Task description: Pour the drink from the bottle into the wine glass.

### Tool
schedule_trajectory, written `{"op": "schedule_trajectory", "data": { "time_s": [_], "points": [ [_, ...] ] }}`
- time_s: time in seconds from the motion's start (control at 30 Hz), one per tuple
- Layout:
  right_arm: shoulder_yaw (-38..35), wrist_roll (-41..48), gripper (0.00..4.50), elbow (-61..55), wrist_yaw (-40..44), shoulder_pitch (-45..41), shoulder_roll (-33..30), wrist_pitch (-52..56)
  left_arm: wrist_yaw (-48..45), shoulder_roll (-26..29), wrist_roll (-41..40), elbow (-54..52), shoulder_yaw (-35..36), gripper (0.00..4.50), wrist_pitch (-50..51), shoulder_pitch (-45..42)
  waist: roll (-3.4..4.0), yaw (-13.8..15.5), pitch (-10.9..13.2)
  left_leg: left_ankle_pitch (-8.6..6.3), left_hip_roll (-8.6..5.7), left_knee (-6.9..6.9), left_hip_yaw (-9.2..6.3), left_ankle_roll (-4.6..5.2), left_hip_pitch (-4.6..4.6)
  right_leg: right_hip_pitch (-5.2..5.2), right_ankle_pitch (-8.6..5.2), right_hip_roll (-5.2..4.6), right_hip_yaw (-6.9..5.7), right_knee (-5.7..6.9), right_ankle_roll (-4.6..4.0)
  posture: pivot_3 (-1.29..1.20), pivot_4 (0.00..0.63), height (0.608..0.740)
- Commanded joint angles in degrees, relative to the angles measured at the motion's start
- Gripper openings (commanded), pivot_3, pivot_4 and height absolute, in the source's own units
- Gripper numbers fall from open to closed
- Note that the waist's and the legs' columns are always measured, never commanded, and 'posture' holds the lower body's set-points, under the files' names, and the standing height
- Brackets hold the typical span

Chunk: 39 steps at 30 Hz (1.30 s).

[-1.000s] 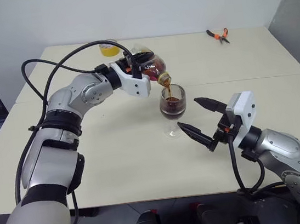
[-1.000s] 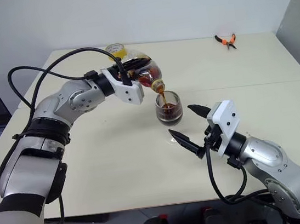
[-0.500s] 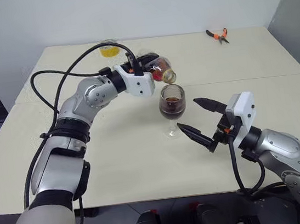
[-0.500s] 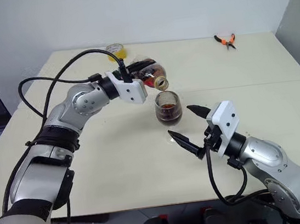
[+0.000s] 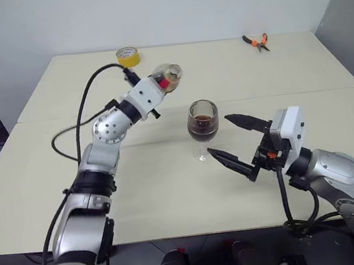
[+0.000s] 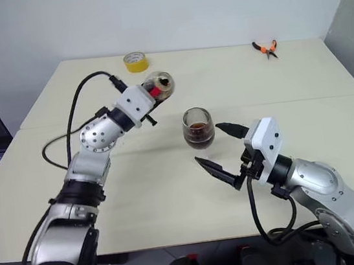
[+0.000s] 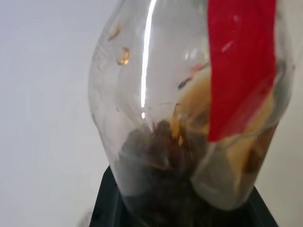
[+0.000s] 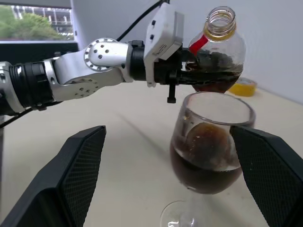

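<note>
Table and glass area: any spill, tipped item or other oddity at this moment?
Nothing stands out. The wine glass stands upright on the table, about half full of dark drink, with no puddle visible around its foot. The bottle is upright in the left gripper, uncapped.

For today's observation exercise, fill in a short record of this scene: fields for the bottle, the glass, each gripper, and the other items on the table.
bottle: upright, uncapped, partly full, held in the left gripper
glass: standing on the table, about half full of dark drink
right gripper: open, fingers either side of the glass, not touching
other items: tape roll, pliers
</note>
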Motion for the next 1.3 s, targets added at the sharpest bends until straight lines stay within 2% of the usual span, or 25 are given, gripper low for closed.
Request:
{"op": "schedule_trajectory", "data": {
  "time_s": [0.03, 0.17, 0.47, 0.73, 1.17, 1.3],
  "points": [
    [-2.39, 4.26, 4.50, -2.74, 0.84, -1.20, -1.34, 1.38, 4.99, -1.45, -3.05, -5.49, 5.00, 0.85, 5.91, 2.39, 0.00, 0.06, 0.00, 0.00, -0.01, 0.00, -0.04, 0.01, -0.01, 0.01, 0.00, 0.00, -0.05, 0.01, 0.00, 0.00, 0.150, 0.740],
    [-2.91, 7.31, 4.50, -2.38, 0.88, -3.31, -2.40, 3.03, 7.84, -3.06, -4.89, -4.33, 8.22, 0.84, 7.54, 5.06, -0.01, 0.19, 0.00, 0.00, -0.02, 0.03, -0.06, 0.02, 0.01, 0.06, 0.00, 0.00, -0.07, 0.02, 0.00, 0.00, 0.150, 0.740],
    [-3.66, 11.24, 4.50, -1.24, 0.31, -7.01, -4.47, 5.53, 14.01, -6.04, -10.02, 4.39, 15.43, 0.84, 8.42, 4.71, -0.03, 0.35, -0.01, -0.01, -0.03, 0.02, -0.08, 0.02, 0.02, 0.08, 0.00, -0.01, -0.10, 0.00, 0.00, 0.00, 0.150, 0.740],
    [-2.93, 11.62, 4.50, -1.16, -0.09, -7.79, -4.30, 5.93, 15.45, -8.75, -10.80, 7.29, 15.77, 0.84, 10.78, 4.33, -0.07, 0.39, -0.03, -0.01, -0.05, 0.03, -0.08, 0.02, -0.01, 0.09, 0.00, -0.03, -0.11, -0.03, 0.00, 0.00, 0.150, 0.740],
    [-1.92, 11.29, 4.50, -0.76, -0.27, -7.81, -3.69, 5.68, 13.82, -6.63, -10.19, 16.48, 15.82, 0.84, 9.17, 0.79, -0.07, 0.37, -0.04, -0.01, -0.04, 0.01, -0.08, 0.02, 0.00, 0.08, 0.00, -0.02, -0.13, -0.03, 0.00, 0.00, 0.150, 0.740],
    [-1.75, 11.23, 4.50, -0.68, -0.31, -7.82, -3.52, 5.65, 12.40, -6.46, -10.21, 16.95, 15.49, 2.16, 6.84, 0.92, -0.08, 0.37, -0.04, -0.01, -0.04, 0.01, -0.08, 0.02, 0.01, 0.09, 0.00, -0.02, -0.12, -0.03, 0.00, 0.00, 0.150, 0.740]
  ]
}}
